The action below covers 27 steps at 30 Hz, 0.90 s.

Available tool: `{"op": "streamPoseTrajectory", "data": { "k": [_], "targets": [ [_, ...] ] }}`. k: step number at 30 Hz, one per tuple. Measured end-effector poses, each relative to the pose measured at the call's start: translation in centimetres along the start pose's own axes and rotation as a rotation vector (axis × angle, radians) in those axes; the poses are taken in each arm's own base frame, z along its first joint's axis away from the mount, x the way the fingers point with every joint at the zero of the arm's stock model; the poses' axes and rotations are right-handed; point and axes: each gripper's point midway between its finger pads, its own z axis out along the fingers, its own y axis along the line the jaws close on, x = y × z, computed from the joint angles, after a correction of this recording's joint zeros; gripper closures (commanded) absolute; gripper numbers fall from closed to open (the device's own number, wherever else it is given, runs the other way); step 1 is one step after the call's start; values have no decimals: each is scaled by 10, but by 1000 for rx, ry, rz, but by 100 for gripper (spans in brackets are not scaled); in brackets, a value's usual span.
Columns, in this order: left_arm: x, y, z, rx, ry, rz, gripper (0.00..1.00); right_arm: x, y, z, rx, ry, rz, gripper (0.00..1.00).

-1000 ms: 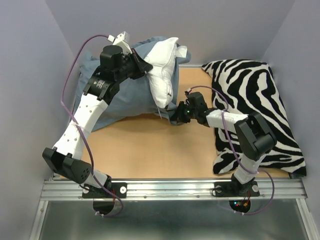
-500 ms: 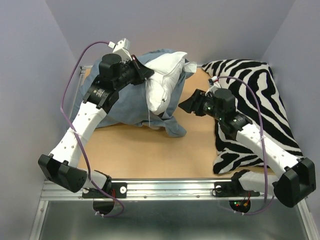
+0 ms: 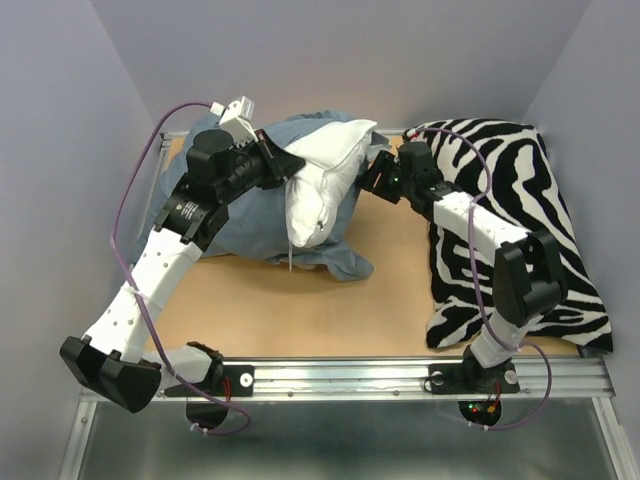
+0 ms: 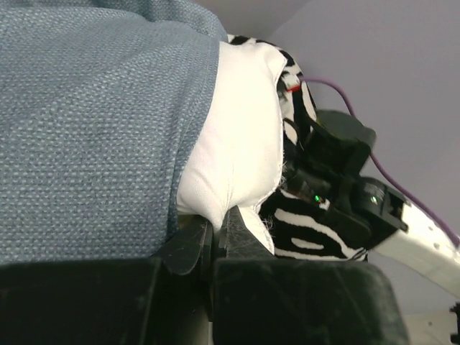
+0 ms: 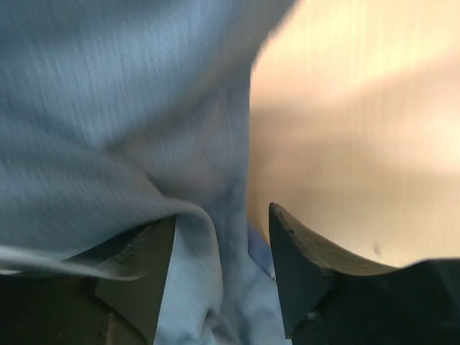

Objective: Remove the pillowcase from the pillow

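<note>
**Pillow** (image 3: 325, 180): plump, plain white. It was held up above the tan surface, left of the middle, with one end bared and the rest inside its cover.

**Pillowcase** (image 3: 240, 215): soft blue-grey cloth, its coarse weave plain in the left wrist view. It was rucked about the pillow's left and near sides, and a loose flap trailed onto the surface. No stripes showed from where I stood.

**Left claw** (image 4: 218, 233): clenched on a corner of the bare pillow, right at the cover's mouth.

**Right claw** (image 5: 223, 266): released, jaws spread, with a fold of blue cloth lying between them and not yet pinched.

**Zebra-print cushion** (image 3: 510, 200): at the right of the surface, beneath the right arm.

**Step in hand, as judged:** seizing the cover's edge while the pillow was anchored. To do it well, the right claw should bite deep into cloth only and catch no white pillow. It should then draw away from the left claw, low along the surface. The left grip must hold firm, or the pillow would follow the cloth.
</note>
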Motion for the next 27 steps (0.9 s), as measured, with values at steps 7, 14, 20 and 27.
{"op": "streamPoseTrajectory", "data": {
  "k": [7, 14, 20, 27],
  "targets": [
    [22, -5, -15, 34, 45, -10, 100, -26, 4, 49, -15, -14, 19, 80],
    [48, -12, -21, 61, 105, -10, 100, -17, -26, 112, -7, 63, 57, 59],
    [65, 0, -10, 36, 105, -35, 100, 6, -60, 99, 97, 152, 76, 30],
    [84, 28, 20, -11, 77, -97, 100, -104, -64, -10, 30, -61, 177, 19]
  ]
}}
